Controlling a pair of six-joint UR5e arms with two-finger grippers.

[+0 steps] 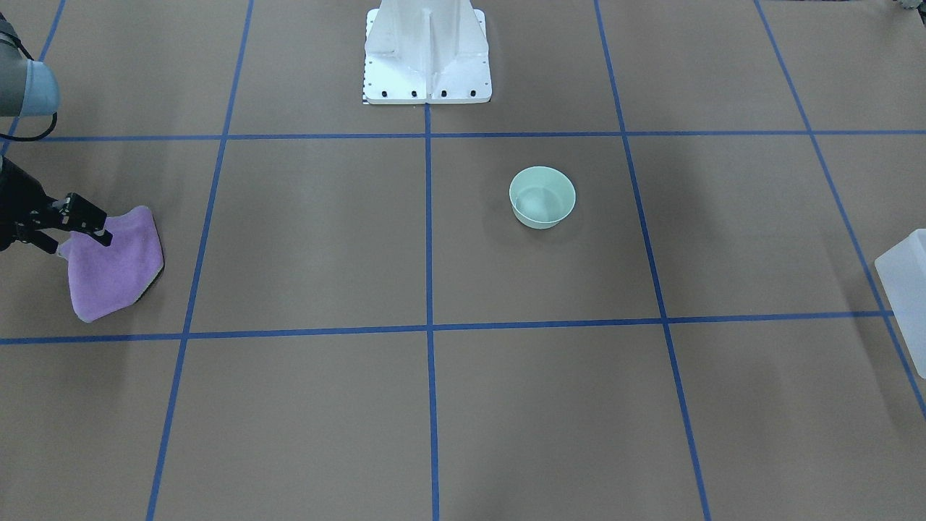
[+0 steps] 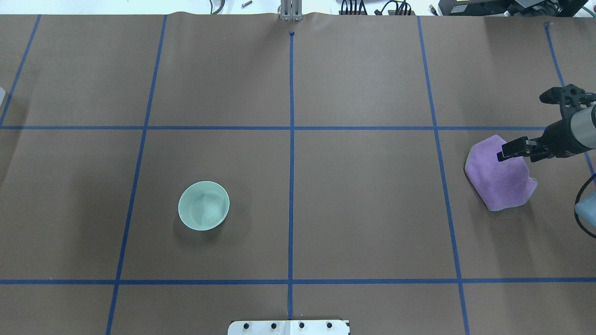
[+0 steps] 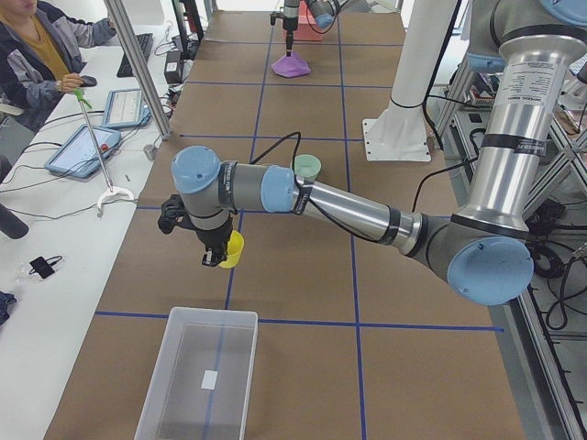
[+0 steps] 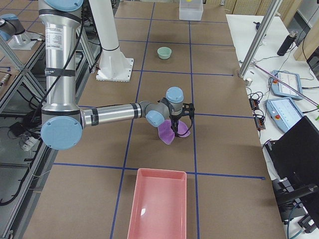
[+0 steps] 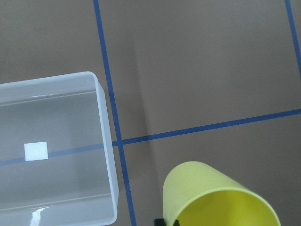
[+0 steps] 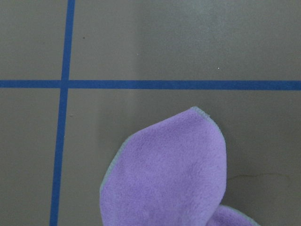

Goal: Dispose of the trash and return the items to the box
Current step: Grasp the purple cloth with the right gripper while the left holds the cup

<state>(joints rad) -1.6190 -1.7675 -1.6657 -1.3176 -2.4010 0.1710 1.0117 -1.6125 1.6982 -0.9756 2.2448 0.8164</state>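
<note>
My left gripper (image 3: pixel 216 258) is shut on the small yellow cup (image 3: pixel 233 248) and holds it above the table, beside the translucent white box (image 3: pixel 174 385). In the left wrist view the cup (image 5: pixel 216 197) hangs to the right of the empty box's rim (image 5: pixel 106 141). The mint-green bowl (image 2: pixel 203 205) stands upright on the table on my left half, but right of centre in the front view (image 1: pixel 542 197). My right gripper (image 2: pixel 506 153) is open above a purple cloth (image 2: pixel 500 179) at the far right, which lies on the table (image 1: pixel 112 271).
A pink bin (image 4: pixel 134 209) stands at the table's right end, near the cloth. The white pedestal base (image 1: pixel 427 54) stands at the middle of the robot's side. Blue tape lines cross the brown table. An operator sits beyond the table edge (image 3: pixel 37 46).
</note>
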